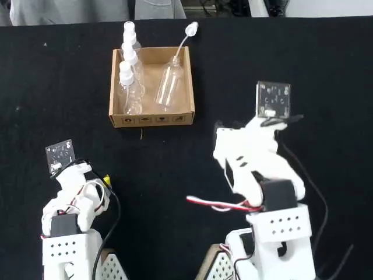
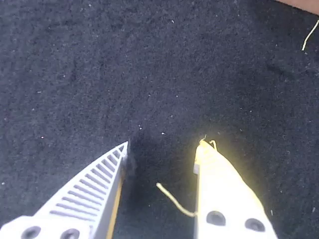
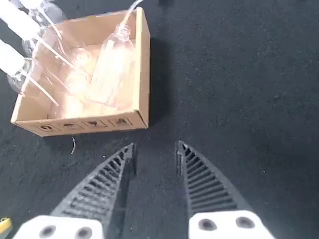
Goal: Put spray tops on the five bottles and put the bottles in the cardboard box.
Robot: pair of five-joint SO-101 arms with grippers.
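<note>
The cardboard box (image 1: 151, 119) sits on the black table (image 1: 315, 58), out in front of both arms. In it, on the left arm's side, some bottles (image 1: 133, 87) with tops on stand close together. One more bottle (image 1: 169, 84) leans on the other side of the box, and its spray top (image 1: 191, 27) sticks up high on a thin tube. The left claw (image 2: 163, 149) is open above bare table and holds nothing. The right claw (image 3: 155, 148) is only slightly open and empty too, and it points at the front wall of the box.
</note>
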